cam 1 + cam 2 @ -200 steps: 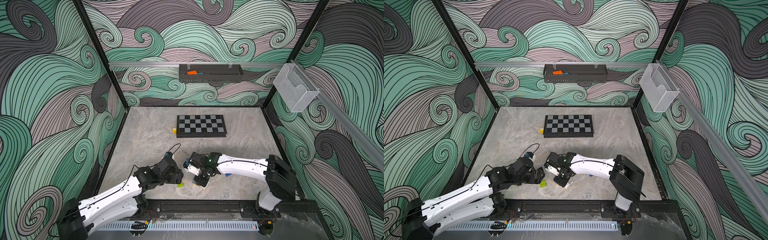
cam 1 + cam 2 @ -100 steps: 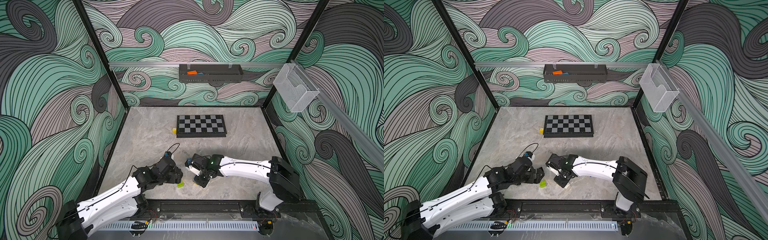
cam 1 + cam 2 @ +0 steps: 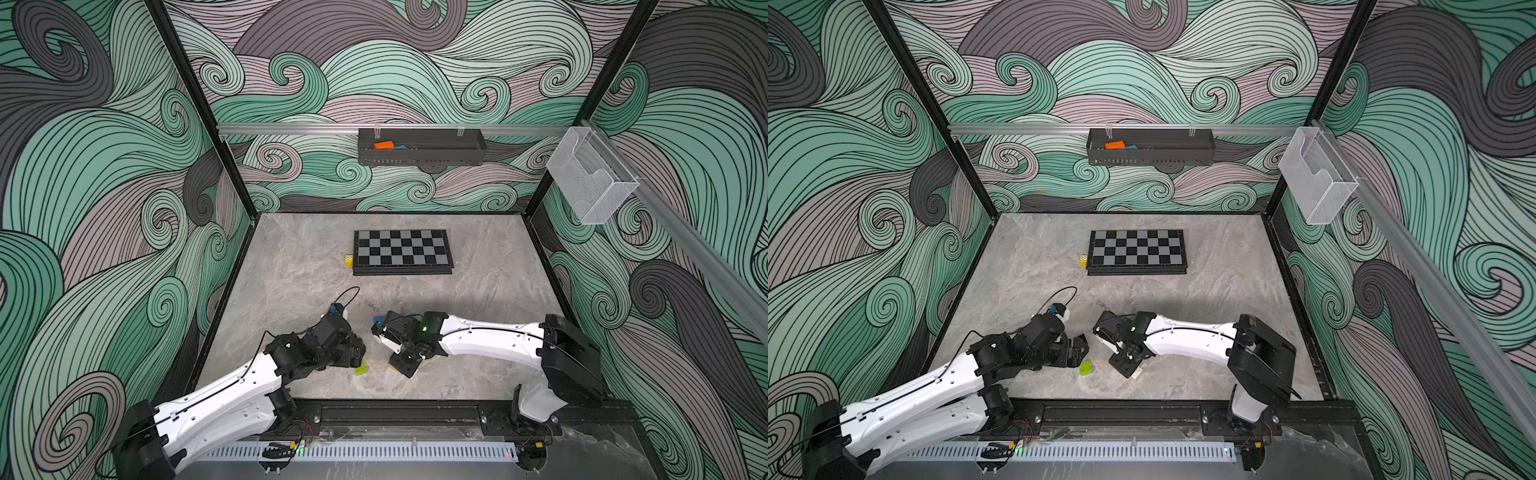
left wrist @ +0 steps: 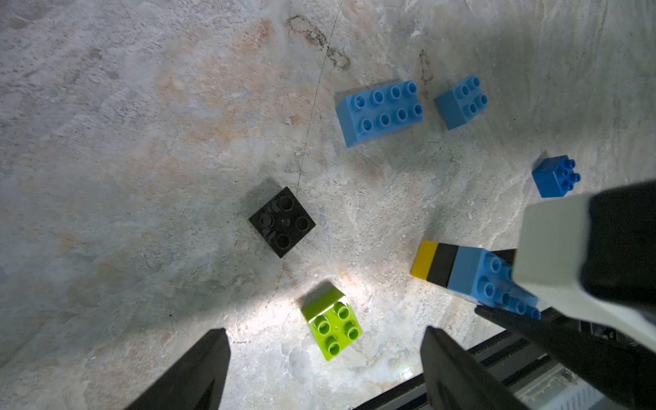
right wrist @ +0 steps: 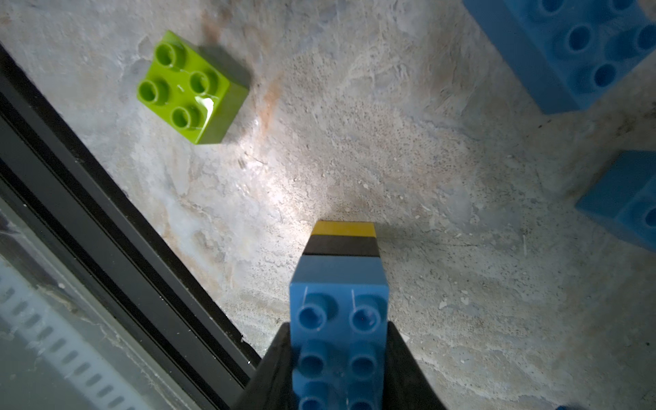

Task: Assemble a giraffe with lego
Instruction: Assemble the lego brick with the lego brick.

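Arms low, wrists pitched down.
My right gripper [image 5: 338, 328] clamps the blue-black-yellow stack [image 5: 340, 269]; left gripper [image 4: 324, 332] gapes wide, lime brick [image 4: 332, 330] just past its tips.

Grey marbled table [image 3: 478, 291]. A lime green brick [image 4: 333, 326] lies between the left fingers [image 4: 198, 376]. Just beyond it sits a black brick [image 4: 282, 222], with a long blue brick [image 4: 381, 111] and two square blue bricks [image 4: 460, 101] farther out. Well beyond the fingers are a chessboard [image 3: 402, 251] and a yellow die [image 3: 348, 259] just beside it.
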`<state>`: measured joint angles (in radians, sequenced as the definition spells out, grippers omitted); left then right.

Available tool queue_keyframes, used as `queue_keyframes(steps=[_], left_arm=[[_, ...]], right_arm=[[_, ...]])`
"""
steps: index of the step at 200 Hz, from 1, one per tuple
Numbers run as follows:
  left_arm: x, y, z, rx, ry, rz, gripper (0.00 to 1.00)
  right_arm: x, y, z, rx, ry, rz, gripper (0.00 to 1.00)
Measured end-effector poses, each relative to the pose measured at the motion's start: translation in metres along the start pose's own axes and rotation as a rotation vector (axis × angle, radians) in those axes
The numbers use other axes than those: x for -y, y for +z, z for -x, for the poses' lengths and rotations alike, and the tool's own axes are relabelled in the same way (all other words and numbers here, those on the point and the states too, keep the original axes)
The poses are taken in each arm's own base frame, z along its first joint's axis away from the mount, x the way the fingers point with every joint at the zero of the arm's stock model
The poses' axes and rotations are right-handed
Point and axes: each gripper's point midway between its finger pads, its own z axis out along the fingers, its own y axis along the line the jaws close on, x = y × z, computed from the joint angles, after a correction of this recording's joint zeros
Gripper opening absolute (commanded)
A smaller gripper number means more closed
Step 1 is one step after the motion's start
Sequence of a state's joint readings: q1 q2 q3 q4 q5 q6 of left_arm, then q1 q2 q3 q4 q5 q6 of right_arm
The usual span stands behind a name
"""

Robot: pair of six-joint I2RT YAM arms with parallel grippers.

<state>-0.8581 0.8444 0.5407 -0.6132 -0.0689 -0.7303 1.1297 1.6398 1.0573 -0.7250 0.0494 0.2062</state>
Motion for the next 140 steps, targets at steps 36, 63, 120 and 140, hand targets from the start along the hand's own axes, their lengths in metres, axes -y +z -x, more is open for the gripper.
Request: queue_keyframes(steps=[36,63,120,140], left_arm=[[0.0001,0.0,-0.0001,-0.001,0.004,-0.001,0.89],[0.0002,0.0,-0.0002,-0.001,0.006,-0.001,0.89],[0.0004,-0.0006,0.0003,-0.002,0.01,-0.008,0.89],[0.0009,-0.0006,-0.0001,-0.004,0.014,-0.01,0.89]], right_arm=[[-0.0014,0.0002,-0.0005,0.0,0.005,-0.003,0.24],[-0.0015,0.0009,-0.0012,0.002,0.01,-0.005,0.24],[-0.0016,0.0044,-0.0037,0.009,0.029,0.001,0.24],[-0.002,0.0048,-0.0037,0.009,0.031,0.004,0.24]])
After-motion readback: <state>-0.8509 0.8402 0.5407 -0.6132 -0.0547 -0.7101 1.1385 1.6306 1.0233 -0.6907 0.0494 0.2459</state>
